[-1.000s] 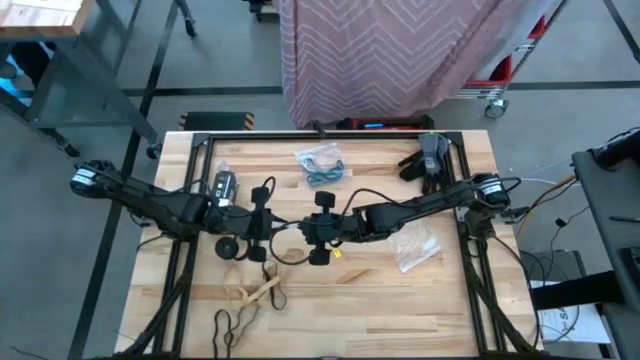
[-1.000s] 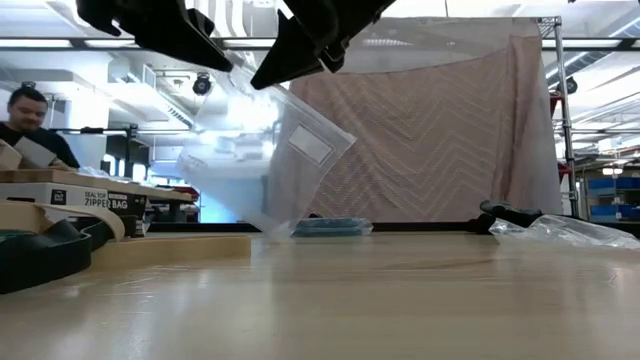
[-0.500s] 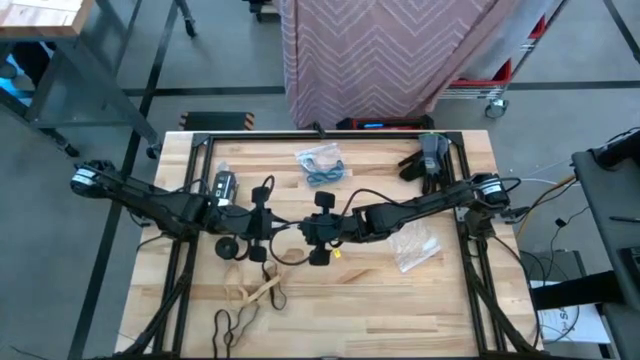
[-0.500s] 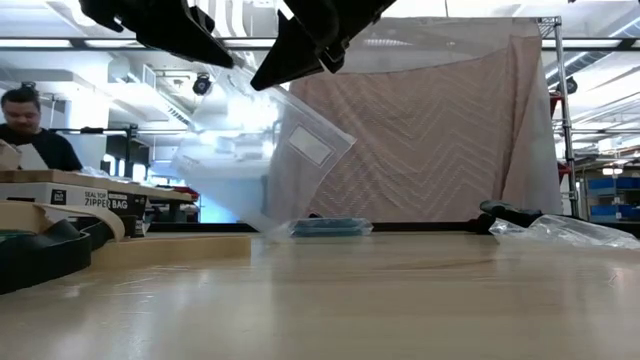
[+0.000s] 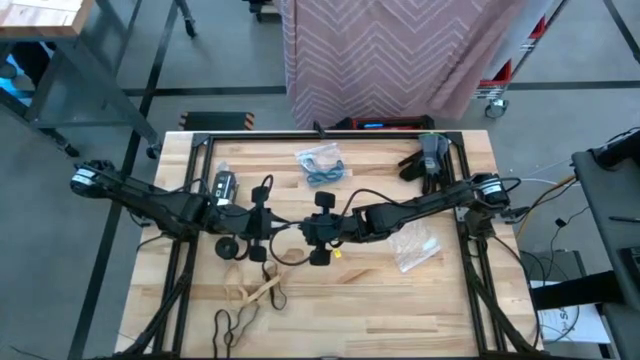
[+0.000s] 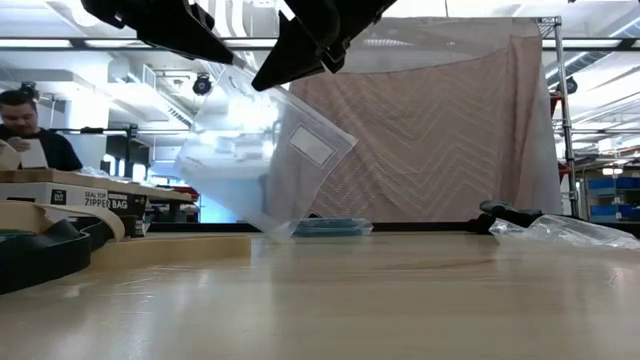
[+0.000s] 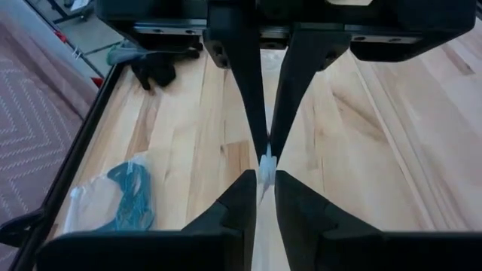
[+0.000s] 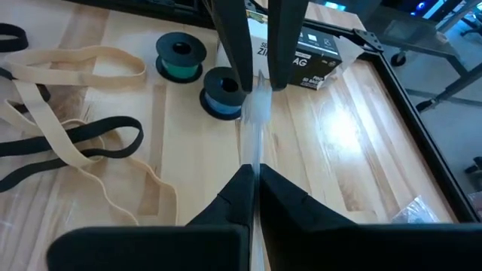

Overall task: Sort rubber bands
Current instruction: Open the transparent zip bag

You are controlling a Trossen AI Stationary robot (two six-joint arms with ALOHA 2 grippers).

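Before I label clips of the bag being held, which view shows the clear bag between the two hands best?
The low view: the clear bag hangs whole, label patch visible, pinched by the left hand and right hand. Both wrist views show only its thin edge between the fingers. In the high view the arms hide it.
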